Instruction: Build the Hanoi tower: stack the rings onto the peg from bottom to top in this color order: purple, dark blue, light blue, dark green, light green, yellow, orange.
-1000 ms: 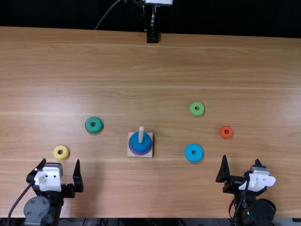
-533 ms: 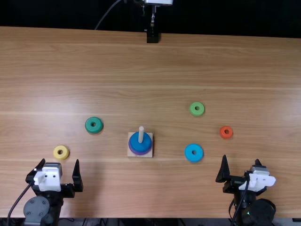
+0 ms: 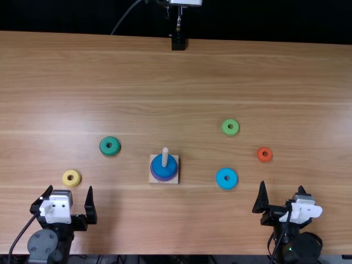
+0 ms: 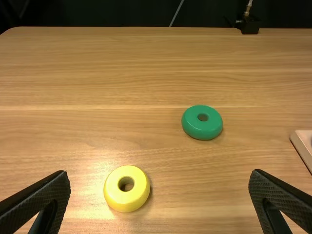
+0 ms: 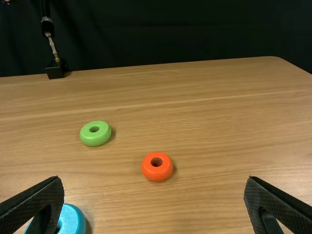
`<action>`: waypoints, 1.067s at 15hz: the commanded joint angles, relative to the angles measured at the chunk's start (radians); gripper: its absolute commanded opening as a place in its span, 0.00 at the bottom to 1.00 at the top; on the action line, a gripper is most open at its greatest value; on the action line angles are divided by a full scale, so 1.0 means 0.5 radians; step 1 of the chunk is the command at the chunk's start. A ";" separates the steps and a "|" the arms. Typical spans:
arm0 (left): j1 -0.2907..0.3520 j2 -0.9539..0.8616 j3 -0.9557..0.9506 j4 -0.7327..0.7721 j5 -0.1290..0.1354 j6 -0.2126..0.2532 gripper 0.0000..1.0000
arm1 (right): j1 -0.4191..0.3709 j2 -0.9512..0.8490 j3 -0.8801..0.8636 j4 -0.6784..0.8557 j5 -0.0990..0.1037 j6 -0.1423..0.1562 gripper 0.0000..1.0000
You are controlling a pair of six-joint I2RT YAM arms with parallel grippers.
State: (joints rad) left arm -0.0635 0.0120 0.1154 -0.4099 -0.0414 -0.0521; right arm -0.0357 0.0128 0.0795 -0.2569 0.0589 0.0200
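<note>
Free room, table: broad bare wood beyond all the rings, to the far edge, where a black stand rises. Passages: one bare strip between dark green ring and peg base; another between base and light blue ring; bare wood along the near edge between the two arms. Obstacles: one upright peg, its top free above the stacked rings; yellow ring, just ahead of the left gripper; light green ring and orange ring, with bare wood between.
</note>
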 commanded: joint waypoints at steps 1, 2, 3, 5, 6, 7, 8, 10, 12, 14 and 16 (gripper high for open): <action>0.023 -0.024 -0.231 -0.082 0.005 0.027 1.00 | -0.021 -0.026 -0.128 -0.147 0.018 -0.007 1.00; 0.023 -0.024 -0.231 -0.082 0.005 0.027 1.00 | -0.021 -0.026 -0.128 -0.147 0.018 -0.007 1.00; 0.023 -0.024 -0.231 -0.082 0.005 0.027 1.00 | -0.021 -0.026 -0.128 -0.147 0.018 -0.011 1.00; 0.023 -0.024 -0.231 -0.082 0.005 0.027 1.00 | -0.018 -0.026 -0.125 -0.147 0.018 -0.011 1.00; 0.023 -0.024 -0.231 -0.082 0.005 0.027 1.00 | -0.015 -0.026 -0.125 -0.147 0.022 -0.011 1.00; 0.023 -0.024 -0.231 -0.082 0.005 0.027 1.00 | -0.018 -0.026 -0.122 -0.151 0.018 -0.007 1.00; 0.023 -0.024 -0.231 -0.082 0.005 0.027 1.00 | -0.015 -0.026 -0.128 -0.151 0.018 -0.007 1.00; 0.023 -0.024 -0.231 -0.082 0.005 0.027 1.00 | -0.011 -0.026 -0.101 -0.118 0.022 -0.007 1.00; 0.023 -0.024 -0.231 -0.082 0.005 0.027 1.00 | -0.018 -0.026 0.114 -0.074 0.022 -0.007 1.00; 0.023 -0.024 -0.231 -0.082 0.005 0.027 1.00 | -0.018 -0.026 0.375 -0.063 0.022 0.011 1.00; 0.023 -0.024 -0.231 -0.082 0.005 0.027 1.00 | -0.011 0.238 0.694 -0.063 0.022 0.019 1.00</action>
State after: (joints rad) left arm -0.0635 0.0120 0.1154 -0.4099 -0.0418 -0.0517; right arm -0.0353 0.0994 0.3870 -0.2878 0.0635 0.0238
